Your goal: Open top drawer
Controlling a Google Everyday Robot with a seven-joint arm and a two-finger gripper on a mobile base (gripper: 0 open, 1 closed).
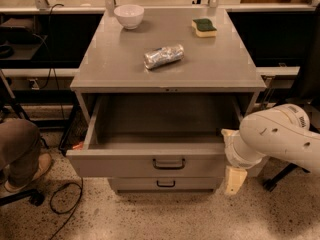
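The top drawer (125, 165) of the grey metal cabinet (165, 59) stands pulled far out. Its plain grey inside (160, 126) is bare, and the dark loop handle (169, 163) sits at the centre of the front panel. A narrower closed drawer (166, 184) shows just below it. My white arm (277, 139) comes in from the right. My gripper (234, 180) hangs at the drawer's right front corner, beside the front panel and apart from the handle.
On the cabinet top are a white bowl (129, 15), a green-and-yellow sponge (204, 27) and a silver can lying on its side. A person's leg and shoe (22, 156) are at the left. A black cable (65, 204) lies on the speckled floor.
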